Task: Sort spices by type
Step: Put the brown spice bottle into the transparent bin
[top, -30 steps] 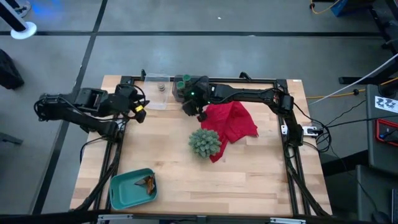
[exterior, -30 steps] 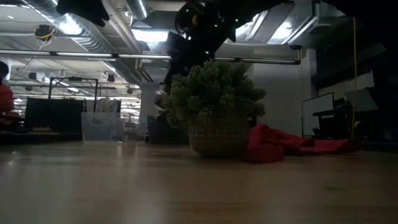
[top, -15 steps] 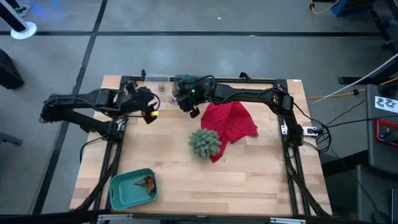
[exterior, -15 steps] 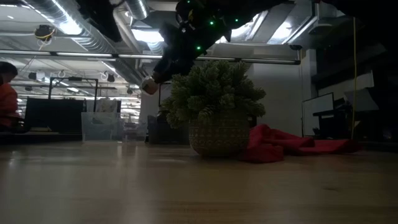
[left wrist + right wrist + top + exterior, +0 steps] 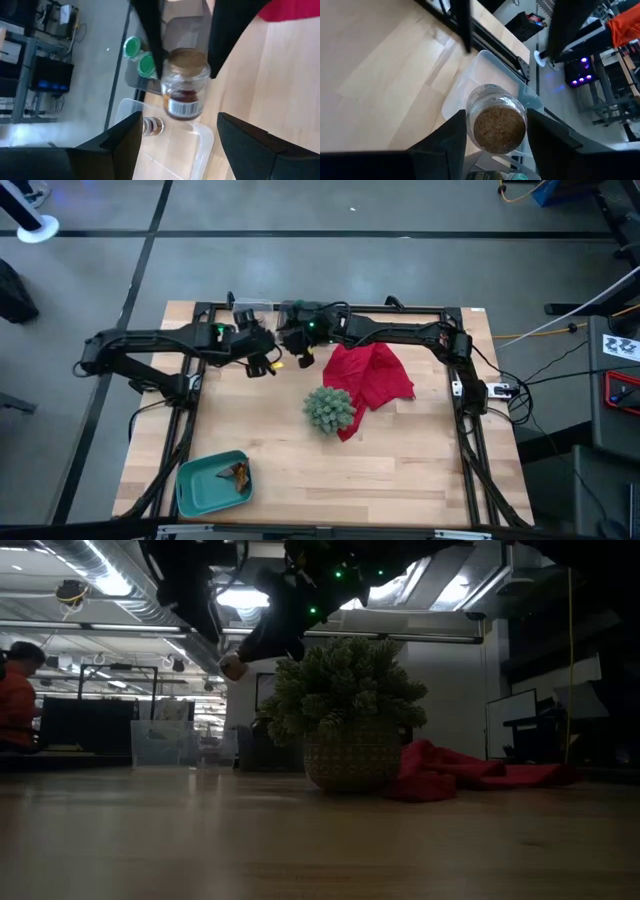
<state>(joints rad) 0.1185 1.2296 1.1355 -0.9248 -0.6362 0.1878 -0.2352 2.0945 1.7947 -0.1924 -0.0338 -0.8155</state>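
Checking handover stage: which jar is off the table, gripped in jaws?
The cork-lidded jar, in the right gripper; the green-lidded jars sit in their bin.

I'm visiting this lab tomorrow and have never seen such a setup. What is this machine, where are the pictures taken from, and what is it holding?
A robot's dark left arm and right arm work at a wooden table. One picture looks straight down, one level across the tabletop, and each wrist carries a camera. On the table are a red cloth, a spiky green plant and a teal tray. The right tool grips a small jar with a tan-brown lid near a clear box; green-lidded jars stand by it. The left tool is open and empty, close to that jar.
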